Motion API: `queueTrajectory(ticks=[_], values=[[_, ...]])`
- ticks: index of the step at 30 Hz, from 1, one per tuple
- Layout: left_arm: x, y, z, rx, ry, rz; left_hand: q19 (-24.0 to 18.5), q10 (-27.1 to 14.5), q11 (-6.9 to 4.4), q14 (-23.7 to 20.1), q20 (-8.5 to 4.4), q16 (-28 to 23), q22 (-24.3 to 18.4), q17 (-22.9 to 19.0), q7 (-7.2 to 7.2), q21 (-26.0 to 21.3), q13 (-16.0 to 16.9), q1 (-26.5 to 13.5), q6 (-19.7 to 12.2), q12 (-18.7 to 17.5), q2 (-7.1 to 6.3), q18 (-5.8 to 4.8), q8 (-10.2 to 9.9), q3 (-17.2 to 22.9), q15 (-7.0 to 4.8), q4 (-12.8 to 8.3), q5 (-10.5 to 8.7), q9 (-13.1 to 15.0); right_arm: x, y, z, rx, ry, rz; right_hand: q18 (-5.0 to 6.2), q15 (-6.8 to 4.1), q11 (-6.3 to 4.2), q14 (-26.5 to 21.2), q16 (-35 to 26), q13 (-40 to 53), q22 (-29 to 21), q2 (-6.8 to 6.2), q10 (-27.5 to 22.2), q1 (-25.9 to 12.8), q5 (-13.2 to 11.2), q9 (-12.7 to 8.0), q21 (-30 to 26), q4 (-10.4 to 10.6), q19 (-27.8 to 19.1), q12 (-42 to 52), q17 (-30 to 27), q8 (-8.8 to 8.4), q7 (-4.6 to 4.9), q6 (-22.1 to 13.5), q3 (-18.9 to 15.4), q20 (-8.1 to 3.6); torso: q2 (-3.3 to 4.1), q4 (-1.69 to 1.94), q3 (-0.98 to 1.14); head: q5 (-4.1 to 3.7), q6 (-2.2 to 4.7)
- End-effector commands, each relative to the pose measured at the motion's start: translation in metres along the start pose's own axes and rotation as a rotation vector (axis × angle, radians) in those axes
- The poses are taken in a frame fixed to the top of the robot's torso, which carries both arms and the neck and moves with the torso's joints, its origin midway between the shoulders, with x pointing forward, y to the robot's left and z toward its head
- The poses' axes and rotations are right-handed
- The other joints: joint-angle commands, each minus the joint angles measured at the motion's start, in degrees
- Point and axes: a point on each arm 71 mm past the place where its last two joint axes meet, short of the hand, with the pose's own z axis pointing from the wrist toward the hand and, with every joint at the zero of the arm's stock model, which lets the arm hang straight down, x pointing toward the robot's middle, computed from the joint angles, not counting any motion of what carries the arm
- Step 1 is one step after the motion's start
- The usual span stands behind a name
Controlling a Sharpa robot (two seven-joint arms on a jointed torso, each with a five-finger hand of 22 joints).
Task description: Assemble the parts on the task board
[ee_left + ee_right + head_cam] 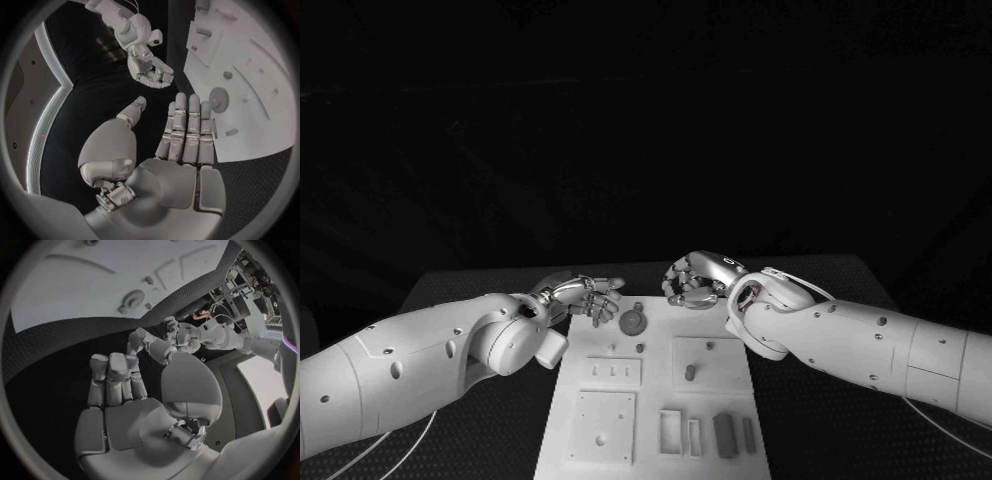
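- Left hand [178, 145] poised at the far edge of the task board [653, 420], fingers straight and together, thumb apart, holding nothing.
- Right hand [697, 279] hovering beyond the board's far edge, fingers loosely curled, empty.
- Round gear part [633, 322] lying on the board's far end, near the left fingertips.
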Motion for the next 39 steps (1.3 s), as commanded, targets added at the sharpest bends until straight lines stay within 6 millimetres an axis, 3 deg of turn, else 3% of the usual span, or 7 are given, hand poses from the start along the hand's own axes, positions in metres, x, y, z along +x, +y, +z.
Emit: queueTrajectory(ticks=[1,8,13,22,39], values=[[0.008,-0.001,0.004,-0.044,0.001,0.068,-0.1,0.1,0.07,-0.2,-0.23,0.2,1.1,0.1,0.11,0.1,0.1,-0.5,0.4,-0.3,-0.13,0.85,-0.2,0.0,-0.20,0.5,-0.34,0.0,0.005,0.011,0.003,0.007,0.017,-0.056,1.68,-0.31,0.07,0.1,0.1,0.1,0.1,-0.39,0.4,0.0,0.1,1.1,0.2,0.0,0.1,-0.3,0.0,1.18,1.30,3.4,0.5,-0.19,-0.49,0.09,-0.14,0.43,0.05],[0.023,-0.004,0.008,-0.042,0.025,0.071,-0.4,-0.2,0.25,-0.6,-0.09,0.0,1.2,0.1,0.26,0.1,0.0,-0.6,0.0,-0.6,-0.31,0.93,-0.6,0.3,-0.05,1.1,-0.33,-0.1,0.011,0.029,0.008,-0.031,0.017,-0.052,1.68,-0.32,0.05,0.2,0.1,0.1,0.1,-0.44,0.5,0.0,0.2,1.1,0.2,0.1,0.3,-0.4,0.0,1.17,1.29,3.5,0.8,-0.25,-0.66,0.36,-0.22,0.69,-0.08],[0.028,-0.005,0.009,-0.040,0.037,0.071,-0.4,-0.3,0.31,-0.7,-0.03,0.0,1.2,0.1,0.37,0.1,0.0,-0.5,-0.2,-0.7,-0.14,0.96,-0.8,0.4,0.00,1.2,-0.33,-0.2,0.014,0.038,0.010,-0.050,0.019,-0.047,1.68,-0.33,0.04,0.2,0.1,0.2,0.0,-0.44,0.6,0.0,0.2,1.1,0.2,0.1,0.3,-0.4,0.0,1.15,1.28,3.5,0.9,-0.29,-0.55,0.17,-0.11,1.06,-0.06],[0.034,-0.006,0.010,-0.042,0.050,0.072,-0.6,-0.3,0.34,-0.8,0.04,0.0,1.2,0.1,0.42,0.1,0.1,-0.1,-0.2,-0.7,0.43,0.99,-0.9,0.6,0.06,1.1,-0.33,-0.3,0.017,0.048,0.010,-0.075,0.024,-0.040,1.68,-0.35,0.02,0.3,0.0,0.2,0.0,-0.47,0.7,-0.1,0.3,1.0,0.1,0.1,0.4,-0.5,0.0,1.13,1.26,3.6,1.1,-0.33,-0.53,0.14,-0.07,1.19,-0.13],[0.039,-0.008,0.012,-0.037,0.066,0.072,-0.7,-0.1,0.21,-0.6,0.07,0.3,1.2,0.3,0.29,0.4,0.2,1.4,0.3,-0.8,2.98,1.02,-1.1,0.3,0.00,-0.5,-0.27,-0.3,0.022,0.061,0.011,-0.100,0.045,-0.031,1.68,-0.37,0.01,0.3,0.0,0.2,0.0,-0.51,0.8,-0.2,0.4,1.0,0.1,0.1,0.6,-0.6,-0.1,1.08,1.26,3.6,1.3,-0.37,-0.52,0.16,-0.18,1.12,-0.22]])
